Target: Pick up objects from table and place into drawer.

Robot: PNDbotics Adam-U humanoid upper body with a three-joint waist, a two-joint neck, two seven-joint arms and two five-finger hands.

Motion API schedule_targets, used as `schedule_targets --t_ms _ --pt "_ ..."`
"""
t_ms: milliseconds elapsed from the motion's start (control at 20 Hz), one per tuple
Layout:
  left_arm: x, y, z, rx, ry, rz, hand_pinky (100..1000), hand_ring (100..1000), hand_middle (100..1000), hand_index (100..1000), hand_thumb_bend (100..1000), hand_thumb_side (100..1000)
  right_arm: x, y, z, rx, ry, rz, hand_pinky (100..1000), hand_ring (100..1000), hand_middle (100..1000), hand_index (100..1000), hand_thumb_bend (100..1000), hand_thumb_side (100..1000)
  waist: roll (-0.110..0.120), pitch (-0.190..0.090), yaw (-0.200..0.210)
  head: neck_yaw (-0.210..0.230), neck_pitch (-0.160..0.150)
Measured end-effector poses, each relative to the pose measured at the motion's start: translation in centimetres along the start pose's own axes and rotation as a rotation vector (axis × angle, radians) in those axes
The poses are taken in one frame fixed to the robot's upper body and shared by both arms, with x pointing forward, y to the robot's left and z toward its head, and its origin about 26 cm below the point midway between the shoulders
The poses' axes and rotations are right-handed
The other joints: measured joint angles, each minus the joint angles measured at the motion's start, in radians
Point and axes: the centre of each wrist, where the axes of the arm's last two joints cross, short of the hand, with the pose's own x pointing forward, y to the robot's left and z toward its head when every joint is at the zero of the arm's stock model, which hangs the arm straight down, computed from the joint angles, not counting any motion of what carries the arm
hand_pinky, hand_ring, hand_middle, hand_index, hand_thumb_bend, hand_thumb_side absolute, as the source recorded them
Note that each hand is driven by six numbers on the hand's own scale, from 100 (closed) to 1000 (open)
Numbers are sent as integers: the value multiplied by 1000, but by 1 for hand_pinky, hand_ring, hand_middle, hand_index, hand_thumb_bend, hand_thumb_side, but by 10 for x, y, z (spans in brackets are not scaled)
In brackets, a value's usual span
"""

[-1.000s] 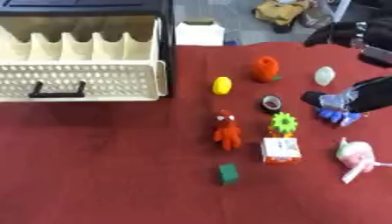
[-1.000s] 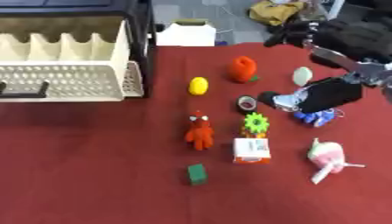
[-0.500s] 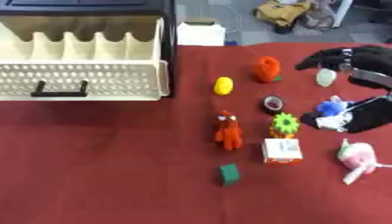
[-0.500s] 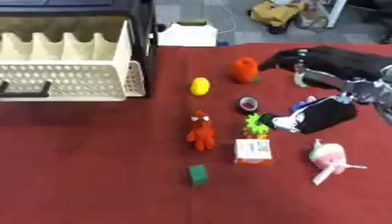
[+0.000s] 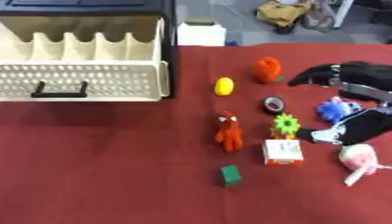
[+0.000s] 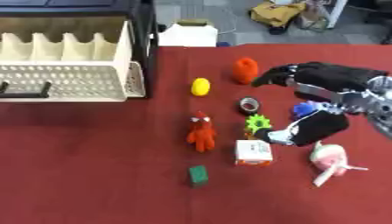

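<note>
- Red cloth covers the table (image 5: 92, 175); the white slatted drawer (image 5: 84, 78) stands pulled out at upper left of the frame, and I see nothing inside its compartments.
- My right robot hand (image 6: 321, 78) reaches in from the right edge, fingers spread and fairly straight, thumb out low beside the green gear toy (image 6: 258, 123). It grips nothing. The blue toy (image 6: 306, 109) sits between fingers and thumb; whether anything touches it, I cannot tell.
- My left robot hand does not show in either view.
- All other objects lie on the cloth, centre to right: orange fruit-shaped toy (image 5: 266, 70), yellow oval (image 5: 223, 86), dark tape roll (image 5: 274, 104), red figure (image 5: 228, 132), white-and-orange box (image 5: 281, 152), green block (image 5: 230, 175), pink toy (image 5: 358, 157) at lower right, pale ball hidden behind my right hand.
- Progress, as I judge it: no item appears to be in the drawer yet; ten left on the table. Current step looks like closing on the blue toy. The carry to the drawer crosses the whole frame, right to upper left.
</note>
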Motion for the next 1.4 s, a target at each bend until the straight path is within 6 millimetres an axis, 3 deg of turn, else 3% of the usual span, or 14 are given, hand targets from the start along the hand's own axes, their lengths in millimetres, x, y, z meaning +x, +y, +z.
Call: schedule_targets --t_ms 800,1400 --pt "0 -1 0 1 3 8 100 100 100 848 459 1000 -10 17 -3 68 80 -6 841 962 909 988 440 670 -2 7 3 -16 -13" --pt "1 -2 0 3 7 13 100 100 100 846 441 1000 -12 36 -15 165 64 -66 818 930 850 972 427 672 0 7 7 -24 -14"
